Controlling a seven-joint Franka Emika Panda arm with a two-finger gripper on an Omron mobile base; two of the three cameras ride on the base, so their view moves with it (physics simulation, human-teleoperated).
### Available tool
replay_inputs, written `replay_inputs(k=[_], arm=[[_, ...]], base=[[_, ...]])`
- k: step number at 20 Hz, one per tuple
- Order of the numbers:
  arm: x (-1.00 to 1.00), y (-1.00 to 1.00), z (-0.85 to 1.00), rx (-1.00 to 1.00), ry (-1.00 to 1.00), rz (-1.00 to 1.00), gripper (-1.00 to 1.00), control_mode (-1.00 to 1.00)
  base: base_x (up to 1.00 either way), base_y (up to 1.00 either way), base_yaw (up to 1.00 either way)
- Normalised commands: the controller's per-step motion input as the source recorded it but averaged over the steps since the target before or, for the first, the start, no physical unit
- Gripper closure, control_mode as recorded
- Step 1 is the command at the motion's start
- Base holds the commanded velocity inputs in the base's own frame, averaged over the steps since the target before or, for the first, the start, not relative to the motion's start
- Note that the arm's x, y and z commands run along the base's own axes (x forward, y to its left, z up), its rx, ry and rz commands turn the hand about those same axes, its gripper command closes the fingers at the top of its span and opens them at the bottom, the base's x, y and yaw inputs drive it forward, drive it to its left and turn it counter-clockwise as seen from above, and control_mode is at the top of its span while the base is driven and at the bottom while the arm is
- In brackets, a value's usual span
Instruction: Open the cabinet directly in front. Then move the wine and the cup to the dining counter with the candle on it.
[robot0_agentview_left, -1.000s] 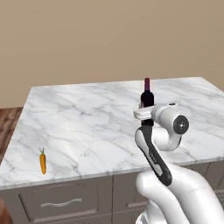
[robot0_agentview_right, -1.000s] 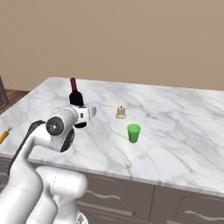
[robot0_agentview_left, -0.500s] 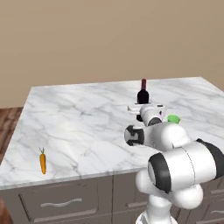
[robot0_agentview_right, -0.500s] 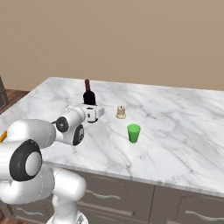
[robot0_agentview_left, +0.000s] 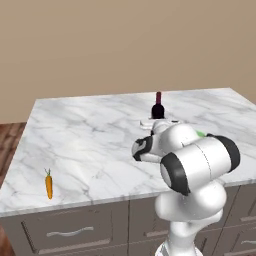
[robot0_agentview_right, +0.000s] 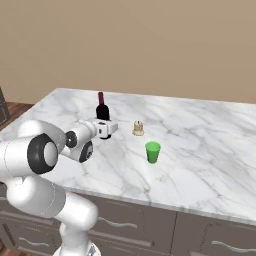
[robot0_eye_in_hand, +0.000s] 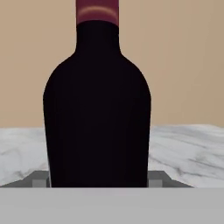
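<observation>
One wine bottle (robot0_agentview_right: 102, 108) stands upright on the dining counter (robot0_agentview_right: 210, 150), toward its back half, dark glass with a red foil neck. In the hand view the bottle (robot0_eye_in_hand: 97, 100) shows only plain black glass below the foil band (no label or writing faces this camera). The gripper (robot0_agentview_right: 106, 128) sits low at the bottle's base with its fingers spread to either side of the glass; the small grey fingertips (robot0_eye_in_hand: 40, 179) flank the bottle, and whether they press on it I cannot tell.

From the right base view, a small tan candle (robot0_agentview_right: 138, 128) sits at about 3 o'clock of the bottle, near it but apart. The green cup (robot0_agentview_right: 153, 152) stands upright at about 4 o'clock, farther toward the front edge, and its inside cannot be seen. Broad bare marble stretches to the right of the cup and candle, and more lies behind the bottle up to the far edge.

In the left base view the bottle (robot0_agentview_left: 158, 106) rises just behind the gripper (robot0_agentview_left: 158, 123), and a carrot (robot0_agentview_left: 49, 183) lies well apart at about 8 o'clock, close to the front left edge. Dark drawers (robot0_agentview_left: 70, 231) with silver handles run below the top.
</observation>
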Motion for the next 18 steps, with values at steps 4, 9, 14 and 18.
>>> replay_inputs(k=[4, 9, 14, 18], arm=[[0.0, -0.15, -0.31, 0.0, 0.0, 0.0, 1.0, -1.0], [0.0, -0.24, -0.45, 0.0, 0.0, 0.0, 1.0, -1.0], [0.0, -0.19, -0.49, 0.0, 0.0, 0.0, 1.0, -1.0], [0.0, -0.04, -0.17, 0.0, 0.0, 0.0, 1.0, -1.0]], base=[[0.0, 0.0, 0.0], [0.0, 0.0, 0.0], [0.0, 0.0, 0.0], [0.0, 0.0, 0.0]])
